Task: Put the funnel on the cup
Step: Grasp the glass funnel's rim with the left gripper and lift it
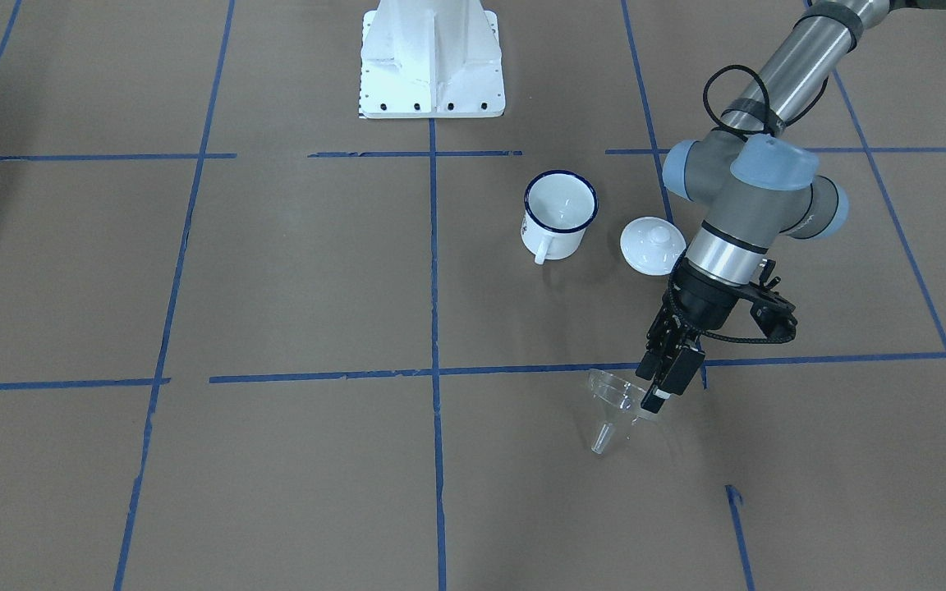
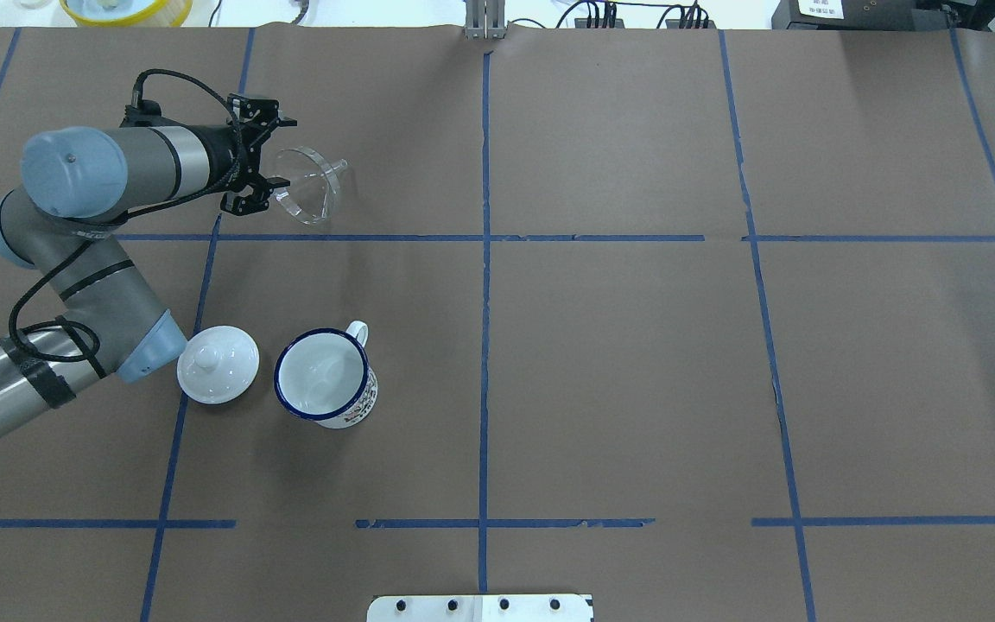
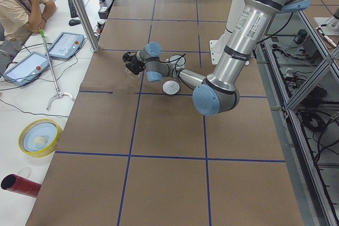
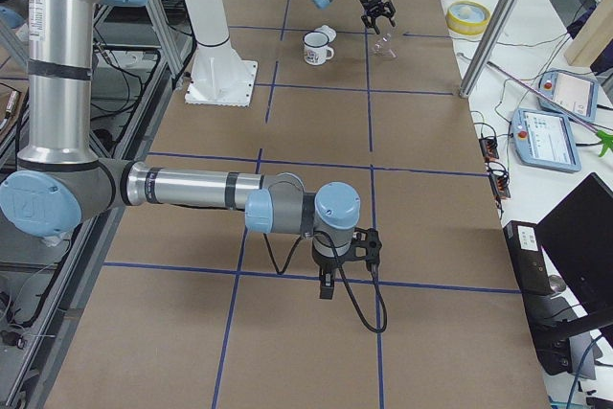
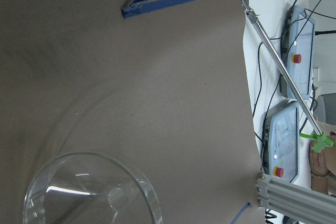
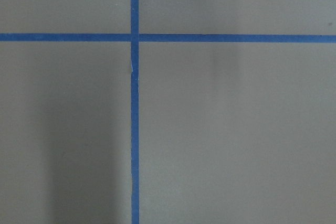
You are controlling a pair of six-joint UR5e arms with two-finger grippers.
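The clear plastic funnel (image 1: 614,404) lies tilted on the brown table, its spout pointing away from the arm. My left gripper (image 1: 657,397) is open, closing on the funnel's rim (image 2: 307,184); the left wrist view shows the funnel (image 5: 92,190) bowl at its bottom edge. The cup (image 1: 559,215), a white mug with a dark blue rim, stands upright and uncovered (image 2: 322,376), well apart from the funnel. My right gripper (image 4: 345,258) shows only in the exterior right view, low over the table, and it is open.
A round white knobbed lid (image 2: 218,364) lies beside the cup, close under my left arm's elbow. The robot's white base (image 1: 432,61) stands at the table's middle. Blue tape lines grid the brown surface. A person sits past the table's far edge.
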